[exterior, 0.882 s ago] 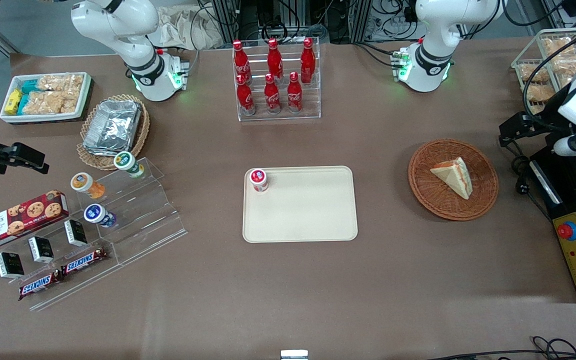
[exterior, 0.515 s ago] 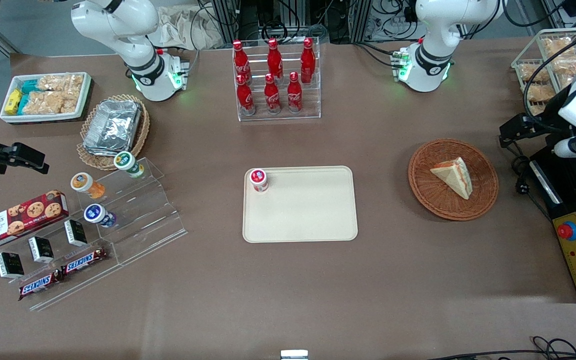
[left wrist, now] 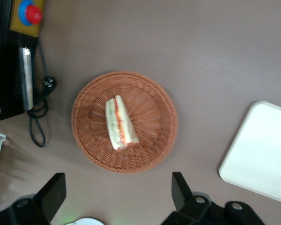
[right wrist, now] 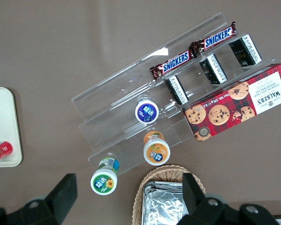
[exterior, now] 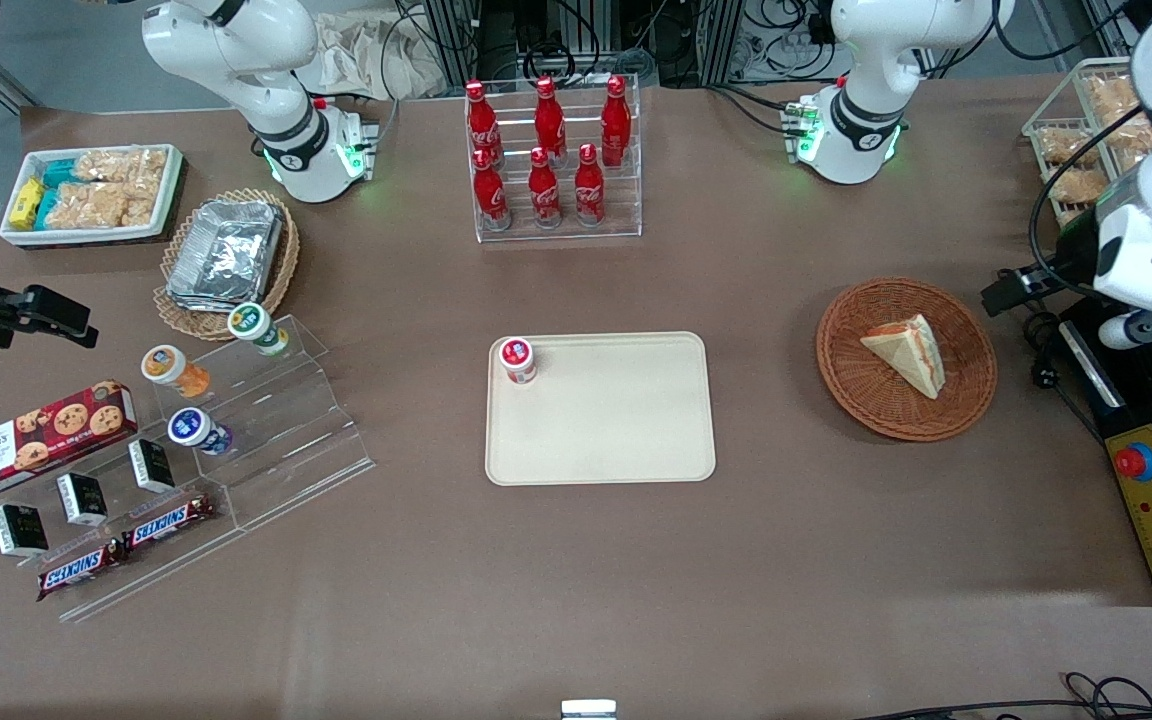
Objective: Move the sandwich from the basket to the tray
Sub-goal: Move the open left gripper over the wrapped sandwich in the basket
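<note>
Lying on its side in the middle of the basket (exterior: 906,358), the sandwich (exterior: 906,352) is resting untouched, with its long axis in the front view running from about ten o'clock to four o'clock; the narrow tip is pointing toward four o'clock and the orange-red filling edge is facing up along the slope toward one o'clock. The tray (exterior: 600,408) is sitting well apart from the basket at its nine o'clock, toward the table's middle, and a small red-lidded cup (exterior: 517,360) is occupying the tray's ten o'clock corner. The gripper (left wrist: 118,197) is hanging high above the table beside the basket, its fingers (left wrist: 180,190) spread wide and holding nothing. The risk from here is judged to be a poor bite: if the fingers are closing across the wedge's slanted faces instead of squarely across its flat bread sides, the soft wedge could be squeezing out or tipping, and a descent too deep could be snagging the woven rim.
</note>
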`<state>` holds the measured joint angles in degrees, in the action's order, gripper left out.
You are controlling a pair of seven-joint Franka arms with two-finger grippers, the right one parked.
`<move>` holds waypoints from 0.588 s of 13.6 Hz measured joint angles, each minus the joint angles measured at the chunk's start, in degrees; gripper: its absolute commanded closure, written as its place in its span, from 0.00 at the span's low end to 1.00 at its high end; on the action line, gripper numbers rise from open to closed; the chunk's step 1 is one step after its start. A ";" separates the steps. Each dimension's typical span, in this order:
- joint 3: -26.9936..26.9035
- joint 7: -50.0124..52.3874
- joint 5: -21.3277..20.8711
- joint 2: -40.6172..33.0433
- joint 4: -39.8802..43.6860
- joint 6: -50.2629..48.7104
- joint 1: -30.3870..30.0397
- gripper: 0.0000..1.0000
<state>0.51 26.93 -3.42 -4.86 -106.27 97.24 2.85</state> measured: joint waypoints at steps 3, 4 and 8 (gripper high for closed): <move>0.10 7.37 -1.00 -5.70 -15.01 10.78 0.01 0.00; 0.10 9.44 -1.00 -6.52 -18.35 12.98 0.00 0.00; -0.01 14.26 -1.02 -6.49 -26.53 19.77 -0.03 0.00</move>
<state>0.49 41.20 -4.44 -11.35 -132.79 117.01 2.81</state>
